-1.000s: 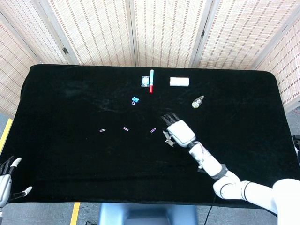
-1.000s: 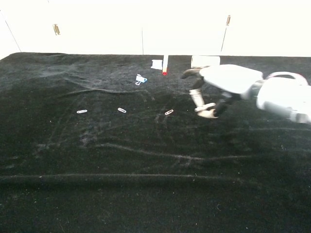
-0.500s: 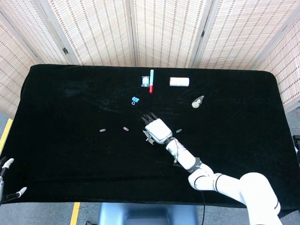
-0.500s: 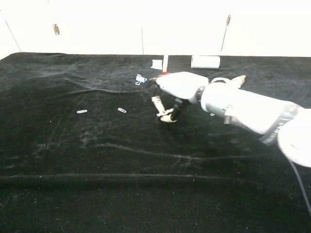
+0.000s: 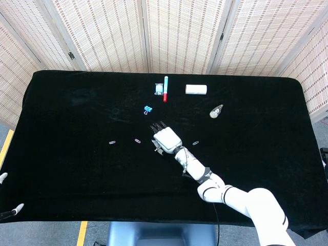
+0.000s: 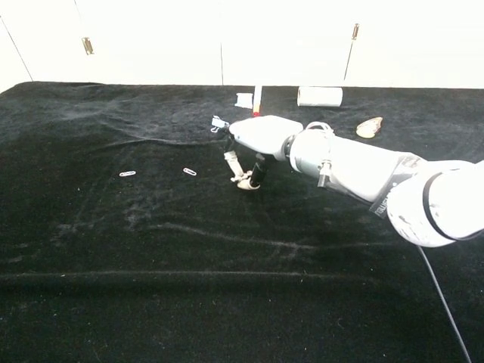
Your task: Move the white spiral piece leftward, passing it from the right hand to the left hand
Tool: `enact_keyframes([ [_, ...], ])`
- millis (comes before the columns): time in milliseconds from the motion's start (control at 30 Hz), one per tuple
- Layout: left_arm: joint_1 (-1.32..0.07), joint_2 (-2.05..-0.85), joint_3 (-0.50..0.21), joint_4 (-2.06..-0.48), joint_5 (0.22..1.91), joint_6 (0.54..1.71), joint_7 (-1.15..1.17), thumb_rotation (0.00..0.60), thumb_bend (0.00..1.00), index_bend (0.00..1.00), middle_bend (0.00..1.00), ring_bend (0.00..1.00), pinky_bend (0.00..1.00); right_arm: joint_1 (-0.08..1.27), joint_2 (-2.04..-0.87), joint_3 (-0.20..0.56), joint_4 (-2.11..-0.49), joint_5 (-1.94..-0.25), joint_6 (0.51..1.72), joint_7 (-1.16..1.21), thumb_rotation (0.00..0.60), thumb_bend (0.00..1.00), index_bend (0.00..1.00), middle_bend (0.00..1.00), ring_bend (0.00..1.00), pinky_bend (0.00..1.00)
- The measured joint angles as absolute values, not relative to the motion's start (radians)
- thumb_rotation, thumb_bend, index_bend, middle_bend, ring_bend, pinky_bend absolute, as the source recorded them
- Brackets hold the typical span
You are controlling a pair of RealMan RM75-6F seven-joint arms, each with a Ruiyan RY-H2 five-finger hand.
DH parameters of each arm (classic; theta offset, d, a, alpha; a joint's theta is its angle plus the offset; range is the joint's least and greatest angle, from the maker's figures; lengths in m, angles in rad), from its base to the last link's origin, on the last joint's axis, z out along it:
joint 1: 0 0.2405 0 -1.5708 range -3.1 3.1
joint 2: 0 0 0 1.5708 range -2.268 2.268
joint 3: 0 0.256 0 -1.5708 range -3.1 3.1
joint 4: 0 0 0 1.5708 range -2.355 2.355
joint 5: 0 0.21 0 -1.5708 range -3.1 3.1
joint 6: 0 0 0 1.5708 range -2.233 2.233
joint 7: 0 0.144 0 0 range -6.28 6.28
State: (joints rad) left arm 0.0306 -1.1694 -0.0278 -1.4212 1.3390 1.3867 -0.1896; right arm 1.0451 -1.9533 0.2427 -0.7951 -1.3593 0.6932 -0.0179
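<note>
one white spiral piece point(image 6: 245, 184) sits low under the right hand point(image 6: 255, 141), pinched in its fingertips, just over the black table point(image 6: 151, 249) | left hand point(image 5: 4, 211) barely shows, can't tell its state | loose pinch could drop it

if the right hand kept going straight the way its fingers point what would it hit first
Probably the blue binder clip. In the head view the right hand points up and slightly left, and the clip lies just beyond its fingertips. Depth is unclear, so the hand might pass over it.
</note>
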Motion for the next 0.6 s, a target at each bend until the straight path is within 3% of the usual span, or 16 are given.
enact_keyframes([
  [300, 0.032, -1.171, -0.027, -1.426, 1.347, 1.393, -0.182, 0.6, 0.21, 0.0, 0.0, 0.03, 0.0, 0.997, -1.853, 0.184, -1.019, -1.423, 0.786, -0.04, 0.6, 0.42, 0.8, 0.13, 0.05, 0.0],
  [600, 0.044, -1.168, -0.025, -1.428, 1.36, 1.416, -0.195, 0.6, 0.21, 0.0, 0.0, 0.03, 0.0, 0.969, -1.81, 0.154, -1.221, -1.4, 0.808, -0.258, 0.6, 0.43, 0.8, 0.13, 0.05, 0.0],
])
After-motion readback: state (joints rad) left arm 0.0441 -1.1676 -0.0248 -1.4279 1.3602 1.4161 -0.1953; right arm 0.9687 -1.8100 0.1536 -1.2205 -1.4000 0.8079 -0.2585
